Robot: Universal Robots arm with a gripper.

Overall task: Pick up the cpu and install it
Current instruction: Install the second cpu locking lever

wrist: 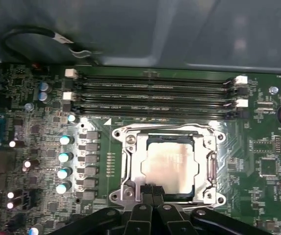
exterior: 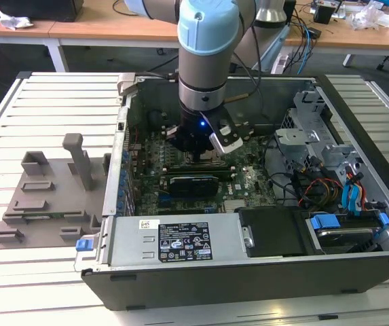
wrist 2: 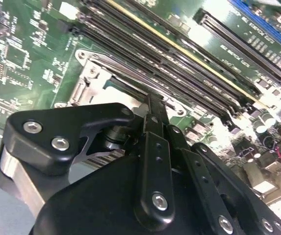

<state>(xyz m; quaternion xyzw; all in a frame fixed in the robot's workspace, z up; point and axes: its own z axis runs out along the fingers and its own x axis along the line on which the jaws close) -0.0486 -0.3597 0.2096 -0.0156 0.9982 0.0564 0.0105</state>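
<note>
Exterior view: we saw the pincer (exterior: pixel 199 146) down inside the open computer case (exterior: pixel 357 136), right over the motherboard (exterior: pixel 248 180); the grey fixture tray (exterior: pixel 45 197) sat well off toward the exterior view's left.

Second wrist view: the pincer (wrist 2: pixel 152 105) reached at the socket frame (wrist 2: pixel 89 81).

First wrist view: the cpu (wrist: pixel 169 164) lay flat in the socket frame (wrist: pixel 130 161), fingertips (wrist: pixel 152 190) drawn narrow together, touching its near edge. 4 memory slots (wrist: pixel 152 93) ran beyond it.
</note>
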